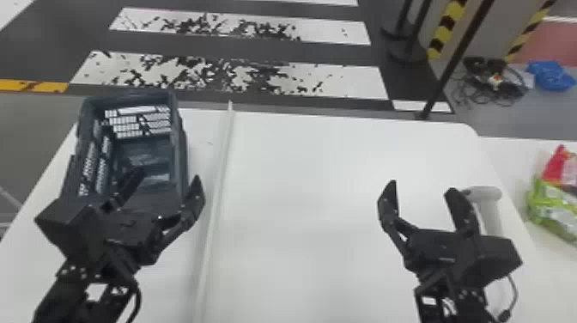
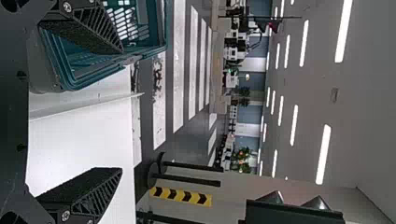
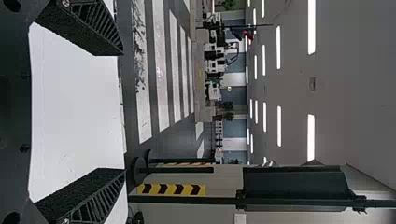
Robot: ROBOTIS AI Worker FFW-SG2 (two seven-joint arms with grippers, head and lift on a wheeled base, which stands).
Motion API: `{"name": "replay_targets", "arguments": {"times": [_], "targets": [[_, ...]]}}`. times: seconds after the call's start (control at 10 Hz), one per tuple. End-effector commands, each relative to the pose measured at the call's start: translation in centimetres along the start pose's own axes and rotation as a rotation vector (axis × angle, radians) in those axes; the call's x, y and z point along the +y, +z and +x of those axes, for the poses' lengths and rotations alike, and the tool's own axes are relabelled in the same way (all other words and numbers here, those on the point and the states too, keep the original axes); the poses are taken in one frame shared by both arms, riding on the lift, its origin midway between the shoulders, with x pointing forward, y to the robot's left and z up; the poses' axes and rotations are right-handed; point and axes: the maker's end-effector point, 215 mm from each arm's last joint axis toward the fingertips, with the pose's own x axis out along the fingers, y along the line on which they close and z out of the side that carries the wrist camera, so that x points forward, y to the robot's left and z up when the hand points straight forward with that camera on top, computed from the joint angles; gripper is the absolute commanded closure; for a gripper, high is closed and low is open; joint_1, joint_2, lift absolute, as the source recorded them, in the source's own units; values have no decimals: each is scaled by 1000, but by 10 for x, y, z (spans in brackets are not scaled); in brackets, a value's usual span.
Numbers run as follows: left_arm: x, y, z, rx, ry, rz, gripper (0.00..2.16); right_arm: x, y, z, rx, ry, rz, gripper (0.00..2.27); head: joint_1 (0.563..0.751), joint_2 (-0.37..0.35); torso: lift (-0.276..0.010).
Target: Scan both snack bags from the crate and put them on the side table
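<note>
The red bag (image 1: 561, 166) and green bag (image 1: 554, 210) lie on the side worktop (image 1: 508, 156), right, so the job looks done. The left claw (image 1: 168, 177), spread and unladen, is at the crate (image 1: 182, 159); the right claw (image 1: 423, 190), likewise, is near the scanner (image 1: 488, 208). Best keep the left above the crate's rim and withdraw the right without nudging the scanner.

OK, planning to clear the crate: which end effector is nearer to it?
Left. The left end effector is at the crate; the right end effector is far to its right, over the white table.
</note>
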Motion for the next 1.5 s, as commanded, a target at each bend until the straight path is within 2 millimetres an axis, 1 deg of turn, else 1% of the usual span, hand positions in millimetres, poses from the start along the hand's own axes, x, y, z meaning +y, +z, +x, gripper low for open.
{"name": "replay_targets", "arguments": {"times": [0.0, 1.4], "targets": [[0, -1, 0, 2, 1, 0, 103, 0, 0, 0, 0, 0, 1, 33, 695, -66, -87], [0, -2, -1, 6, -3, 3, 103, 2, -1, -1, 2, 2, 2, 33, 695, -64, -87]]}}
